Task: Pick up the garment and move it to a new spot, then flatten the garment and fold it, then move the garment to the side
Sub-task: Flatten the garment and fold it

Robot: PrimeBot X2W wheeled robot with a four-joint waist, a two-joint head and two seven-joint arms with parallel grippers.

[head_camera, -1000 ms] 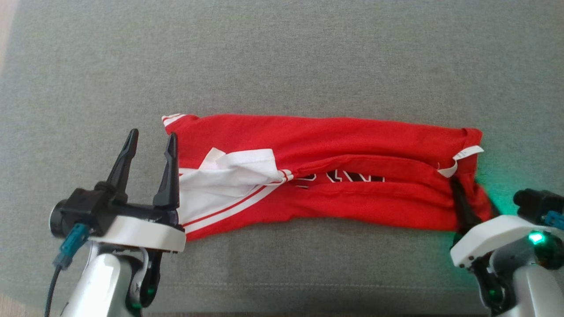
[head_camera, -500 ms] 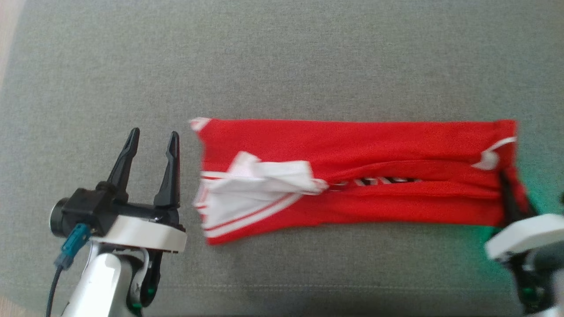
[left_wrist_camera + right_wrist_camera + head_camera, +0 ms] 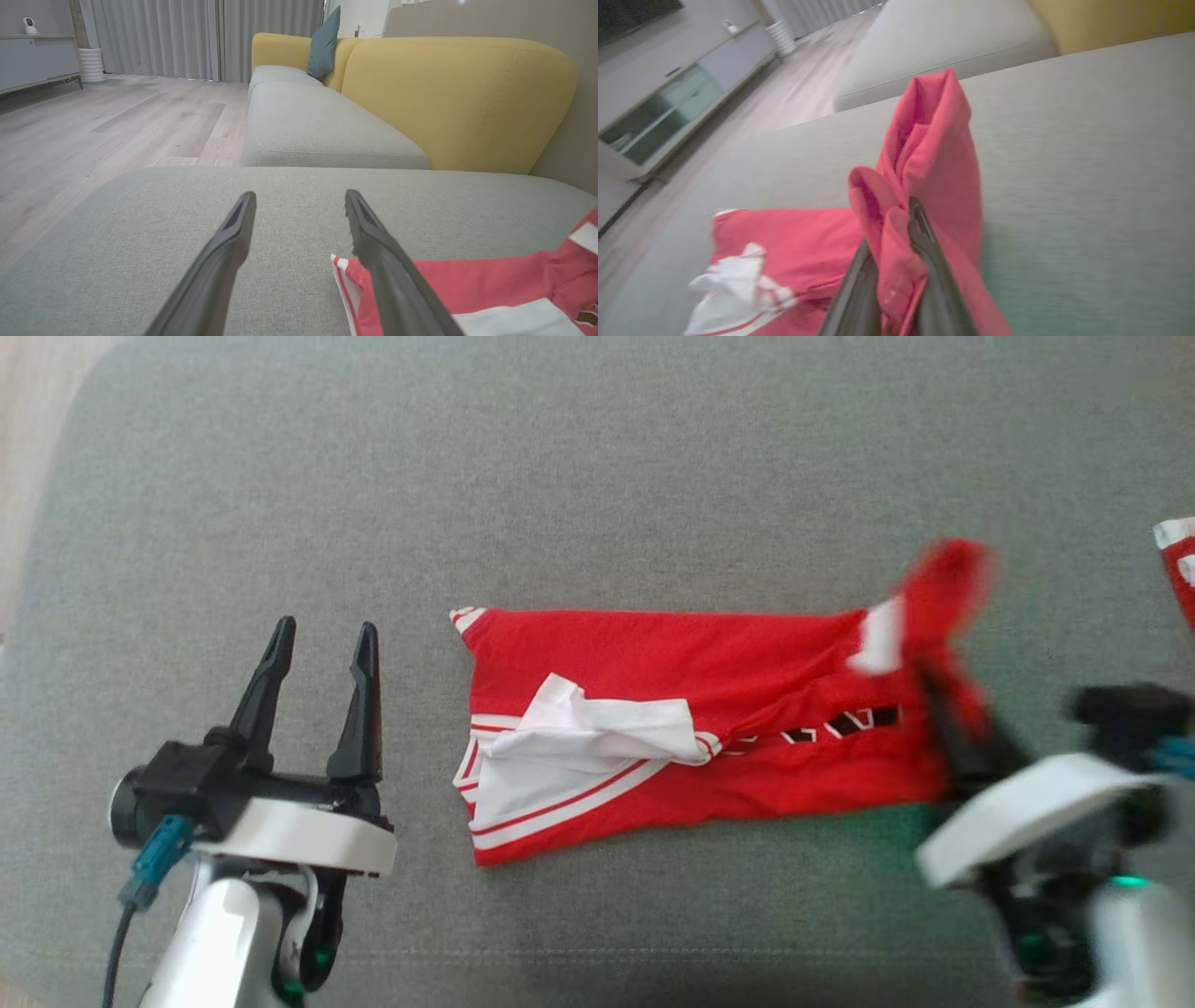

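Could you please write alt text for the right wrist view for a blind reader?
The right gripper, shut on one end of a red garment, holds it up in a bunched peak above a grey cushion. The rest, with white trim, lies on the cushion.

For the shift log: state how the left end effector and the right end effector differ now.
The left end effector stands open; the right end effector is shut on the garment.
The left end effector is empty, beside the garment's striped end; the right end effector holds the opposite end raised off the grey cushion.
Both have two long dark fingers.
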